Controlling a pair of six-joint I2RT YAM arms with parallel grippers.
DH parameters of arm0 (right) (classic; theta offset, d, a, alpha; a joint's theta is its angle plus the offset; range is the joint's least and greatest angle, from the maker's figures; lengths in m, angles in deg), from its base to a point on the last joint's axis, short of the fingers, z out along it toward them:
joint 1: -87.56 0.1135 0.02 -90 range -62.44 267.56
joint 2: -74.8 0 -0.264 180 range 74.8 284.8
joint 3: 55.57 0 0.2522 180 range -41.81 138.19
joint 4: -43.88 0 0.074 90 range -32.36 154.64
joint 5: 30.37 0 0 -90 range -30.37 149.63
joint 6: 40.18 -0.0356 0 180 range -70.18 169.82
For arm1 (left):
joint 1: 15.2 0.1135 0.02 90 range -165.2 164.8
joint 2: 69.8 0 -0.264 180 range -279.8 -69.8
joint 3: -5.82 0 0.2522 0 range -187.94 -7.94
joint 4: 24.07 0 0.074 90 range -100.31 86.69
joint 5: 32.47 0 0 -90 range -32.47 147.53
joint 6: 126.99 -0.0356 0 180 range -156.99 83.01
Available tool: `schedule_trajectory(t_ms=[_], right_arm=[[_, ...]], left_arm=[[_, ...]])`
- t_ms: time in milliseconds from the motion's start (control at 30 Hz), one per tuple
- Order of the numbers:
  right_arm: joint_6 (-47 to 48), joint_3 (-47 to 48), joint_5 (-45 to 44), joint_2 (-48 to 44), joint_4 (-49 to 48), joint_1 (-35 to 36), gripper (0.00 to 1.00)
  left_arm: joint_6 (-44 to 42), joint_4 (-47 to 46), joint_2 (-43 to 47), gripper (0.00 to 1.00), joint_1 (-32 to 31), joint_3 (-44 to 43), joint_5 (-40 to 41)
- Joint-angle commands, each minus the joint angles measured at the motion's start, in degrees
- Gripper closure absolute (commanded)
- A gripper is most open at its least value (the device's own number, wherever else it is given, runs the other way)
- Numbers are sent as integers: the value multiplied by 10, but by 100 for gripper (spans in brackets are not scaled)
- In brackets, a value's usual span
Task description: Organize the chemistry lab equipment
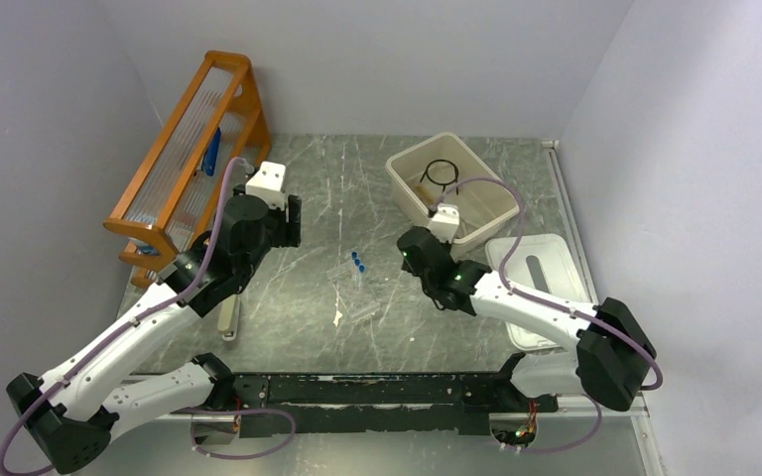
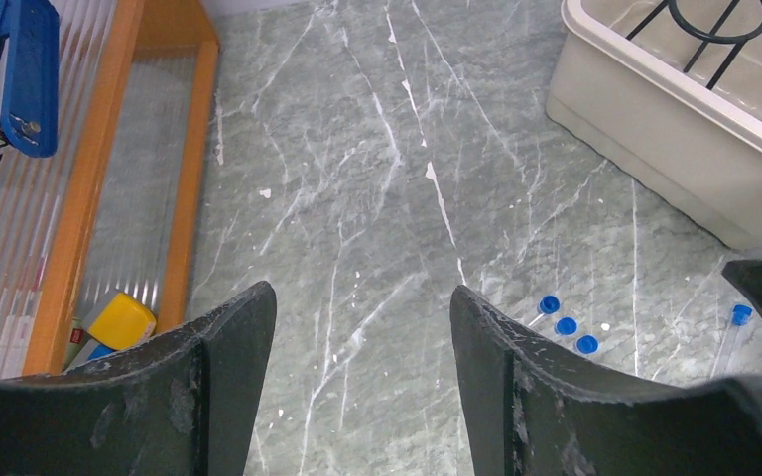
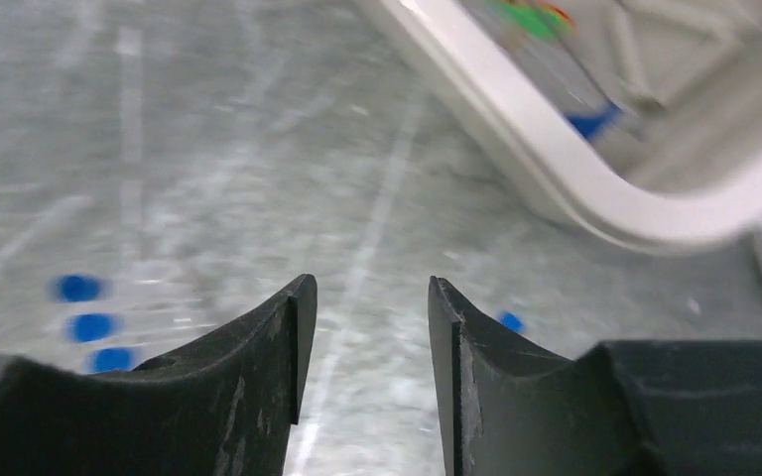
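Shows ring (image 1: 444, 172) lying in bin (image 1: 404, 193) at 1 o'clock, probably the collecting spot. Leaves capped tubes (image 1: 357, 263) loose at table centre, apparently yet to gather. Hangs right gripper (image 3: 367, 297) between tubes and bin's 7 o'clock corner, jaws parted moderately, gripping nothing. Poises left gripper (image 2: 362, 302) at 10 o'clock beside rack (image 1: 174, 149), jaws wide, empty, touching nothing.

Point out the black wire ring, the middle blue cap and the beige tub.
black wire ring (image 2: 719, 38), left wrist view, lower curve of the loop.
middle blue cap (image 2: 566, 325), left wrist view, top of the cap.
beige tub (image 2: 645, 129), left wrist view, outer side wall.
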Motion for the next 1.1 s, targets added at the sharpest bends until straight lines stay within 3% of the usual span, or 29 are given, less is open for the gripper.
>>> schedule_trajectory(t_ms=[0,433,767,1067], right_arm=[[-127,-48,-65,6,97,-24,52],[-153,-91,-42,84,63,-24,47],[-178,-100,-48,128,44,-24,63],[-139,-130,-7,102,-39,-28,80]], left_arm=[[7,-16,7,31,-2,10,-12],[4,-12,-6,31,-2,9,-7],[7,-7,-13,32,-2,5,1],[14,-2,-19,31,-2,4,-6]])
